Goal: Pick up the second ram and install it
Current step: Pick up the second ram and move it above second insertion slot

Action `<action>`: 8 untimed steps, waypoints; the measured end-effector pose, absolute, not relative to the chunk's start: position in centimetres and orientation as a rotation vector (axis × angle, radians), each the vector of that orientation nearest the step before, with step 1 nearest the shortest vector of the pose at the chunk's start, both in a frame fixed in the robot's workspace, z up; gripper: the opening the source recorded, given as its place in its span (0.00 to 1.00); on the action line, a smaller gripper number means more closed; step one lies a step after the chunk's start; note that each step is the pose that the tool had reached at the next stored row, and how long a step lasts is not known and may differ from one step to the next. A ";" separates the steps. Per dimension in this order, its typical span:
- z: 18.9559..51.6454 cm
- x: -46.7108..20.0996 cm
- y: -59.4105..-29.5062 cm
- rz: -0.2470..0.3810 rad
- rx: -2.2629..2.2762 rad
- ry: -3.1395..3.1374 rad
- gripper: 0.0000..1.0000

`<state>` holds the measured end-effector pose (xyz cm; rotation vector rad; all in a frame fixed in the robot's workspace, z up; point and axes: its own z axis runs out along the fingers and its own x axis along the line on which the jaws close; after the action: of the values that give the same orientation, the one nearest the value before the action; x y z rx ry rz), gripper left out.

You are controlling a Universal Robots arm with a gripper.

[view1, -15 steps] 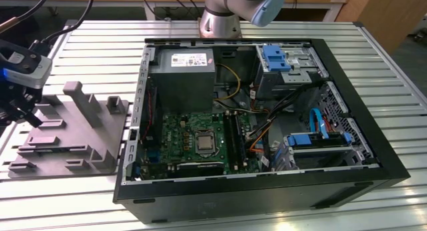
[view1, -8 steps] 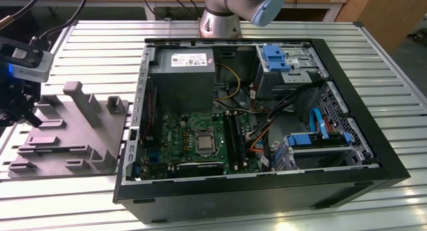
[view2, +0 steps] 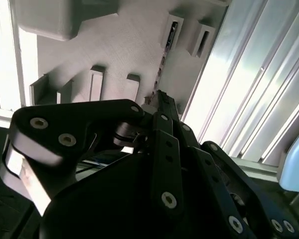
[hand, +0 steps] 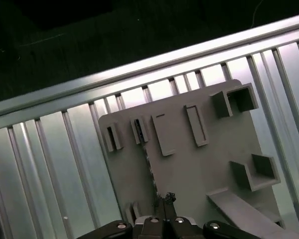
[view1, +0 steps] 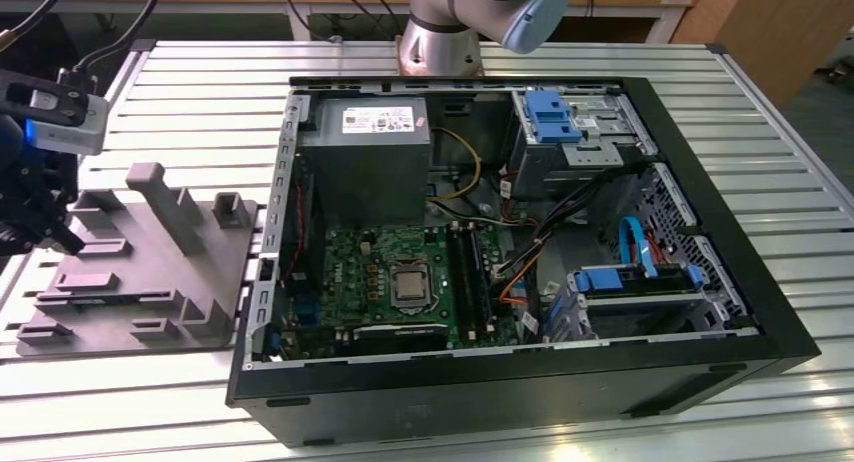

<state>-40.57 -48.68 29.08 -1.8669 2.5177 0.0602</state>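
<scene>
First wrist view put the work at the pick-up: the gripper (hand: 166,199), its opening impossible to tell, hung close over the memory stick (hand: 149,167) standing on edge near the grey holder's (hand: 199,174) edge, likely needing a square, centred grasp.

Grey fixture (view1: 140,267) beside open computer case (view1: 507,382)

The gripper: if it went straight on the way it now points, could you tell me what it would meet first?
Most likely the second ram, standing on edge in the grey holder, whose end lies just ahead of the gripper. Depth is unclear; it might meet the holder beside it.
</scene>
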 end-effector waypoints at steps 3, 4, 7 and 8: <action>29.0 -40.6 -48.7 0.060 -1.937 2.466 0.10; 29.0 -40.6 -48.7 0.060 -1.959 2.448 0.10; 29.0 -40.6 -48.7 0.061 -2.025 2.396 0.10; 28.9 -40.6 -48.7 0.061 -2.048 2.376 0.10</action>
<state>-40.57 -48.68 28.94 -2.0482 2.3763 0.0608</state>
